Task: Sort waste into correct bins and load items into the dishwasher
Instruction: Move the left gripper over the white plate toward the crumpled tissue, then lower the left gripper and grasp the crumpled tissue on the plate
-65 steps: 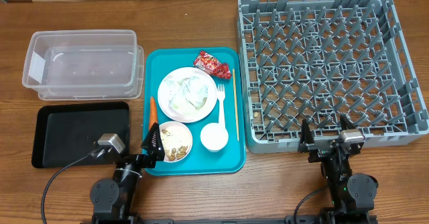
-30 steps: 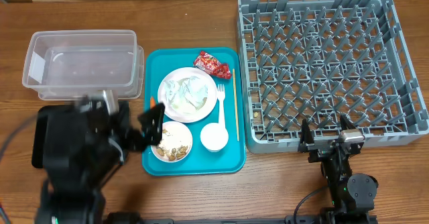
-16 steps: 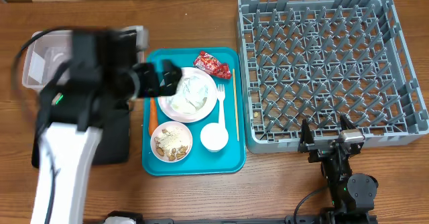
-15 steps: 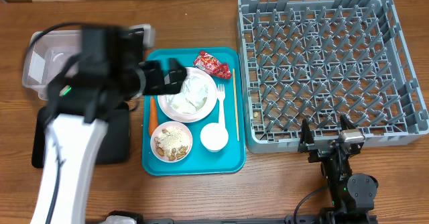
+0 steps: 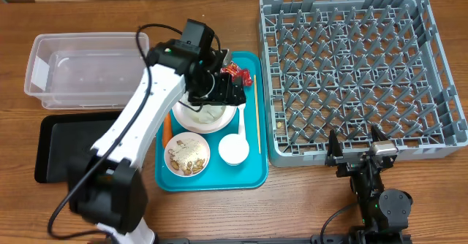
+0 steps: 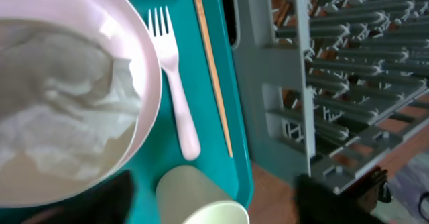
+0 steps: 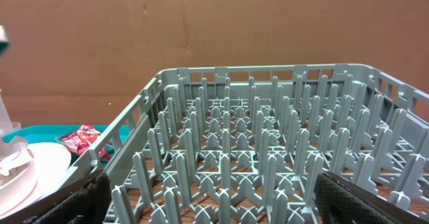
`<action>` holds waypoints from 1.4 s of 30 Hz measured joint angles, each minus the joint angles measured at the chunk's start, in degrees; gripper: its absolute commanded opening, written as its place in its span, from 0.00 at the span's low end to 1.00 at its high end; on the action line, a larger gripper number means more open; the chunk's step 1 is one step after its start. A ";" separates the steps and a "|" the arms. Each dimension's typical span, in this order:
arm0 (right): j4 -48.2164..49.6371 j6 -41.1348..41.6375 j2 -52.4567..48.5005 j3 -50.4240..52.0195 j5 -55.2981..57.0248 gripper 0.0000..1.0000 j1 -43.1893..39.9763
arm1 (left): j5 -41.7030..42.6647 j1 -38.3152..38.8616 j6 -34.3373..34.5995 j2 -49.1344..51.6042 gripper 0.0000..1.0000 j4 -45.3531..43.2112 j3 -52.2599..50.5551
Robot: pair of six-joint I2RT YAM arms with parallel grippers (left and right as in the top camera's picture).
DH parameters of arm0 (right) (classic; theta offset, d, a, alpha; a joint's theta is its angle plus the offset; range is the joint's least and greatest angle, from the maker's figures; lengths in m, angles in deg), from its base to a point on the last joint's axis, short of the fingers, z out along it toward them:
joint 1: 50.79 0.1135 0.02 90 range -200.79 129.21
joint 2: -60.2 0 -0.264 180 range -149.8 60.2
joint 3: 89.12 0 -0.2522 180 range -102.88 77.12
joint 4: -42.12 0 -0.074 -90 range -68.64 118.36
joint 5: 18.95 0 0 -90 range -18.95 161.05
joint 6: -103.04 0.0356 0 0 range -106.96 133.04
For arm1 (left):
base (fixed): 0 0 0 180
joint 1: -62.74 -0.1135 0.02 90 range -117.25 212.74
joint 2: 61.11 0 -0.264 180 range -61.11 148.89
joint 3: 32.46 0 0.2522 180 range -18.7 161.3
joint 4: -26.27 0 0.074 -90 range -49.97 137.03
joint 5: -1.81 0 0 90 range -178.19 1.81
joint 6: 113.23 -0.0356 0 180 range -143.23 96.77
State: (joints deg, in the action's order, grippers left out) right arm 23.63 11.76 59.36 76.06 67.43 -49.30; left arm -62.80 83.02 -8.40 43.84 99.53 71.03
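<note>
Surface: brown wooden table. The right wrist view shows a brown board wall behind it. Landmark: teal tray, mid-table.

On the teal tray:
- White plate in the far half, with crumpled white napkins heaped on it.
- Red wrapper at the far right corner.
- White fork just right of the plate, tines pointing away from the robot.
- Wooden stick beside the fork, running along the tray's right rim.
- Small white cup in the near right part.
- Bowl of rice and nut scraps in the near left part.
- Carrot along the left rim, partly hidden by the arm.

Left of the teal tray: clear tub at the far end, black tray nearer the robot.

Right of the teal tray: grey rack, its wall just beside the tray's right rim.

Left gripper: hangs above the tray's far half, over the plate's right edge and near the wrapper. Jaws stand well apart with nothing gripped. The fingers show only as dark blurs at the lower corners of the wrist view. Contact with the plate: cannot tell.

Right gripper: sits right of the teal tray at the rack's near wall. Jaws are spread wide and hold nothing.
</note>
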 measured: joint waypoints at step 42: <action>0.00 0.00 0.00 0.00 0.00 1.00 0.00 | -17.97 0.02 9.77 2.56 0.42 -12.07 -7.45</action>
State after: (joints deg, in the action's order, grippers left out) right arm 23.63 11.76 59.36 76.06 67.43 -49.30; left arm -80.77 83.04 1.37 46.40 87.47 63.58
